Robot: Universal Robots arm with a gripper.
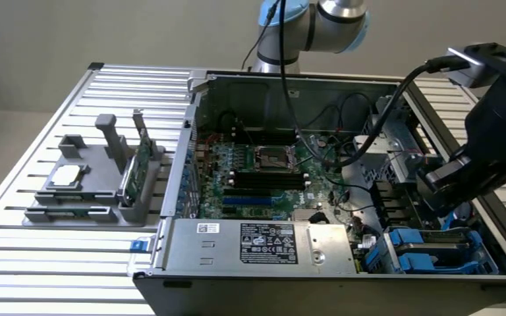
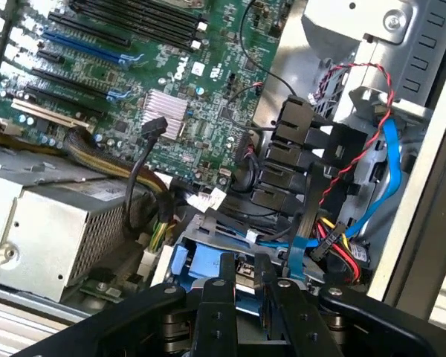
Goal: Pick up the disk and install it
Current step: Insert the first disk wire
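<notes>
My gripper [image 1: 442, 212] hangs inside the open computer case [image 1: 192, 151], low over the drive bay [image 1: 429, 253] at the corner on the exterior view's right. In the wrist view its two black fingers [image 2: 227, 286] stand close together, shut on the narrow edge of the disk [image 2: 250, 268], whose blue carrier bracket [image 2: 204, 266] shows just past the fingertips. The gripper [image 2: 256, 281] holds the disk down at the mouth of the bay, among blue plastic rails. In the exterior view the arm's black body hides most of the disk.
The motherboard [image 1: 266, 174] fills the case floor, and the silver power supply [image 1: 262, 245] lies beside the bay. Black connectors [image 2: 297, 152] and red, yellow and blue cables [image 2: 342, 238] crowd the bay. A grey fixture [image 1: 95, 181] holding a green card and a chip stands outside the case.
</notes>
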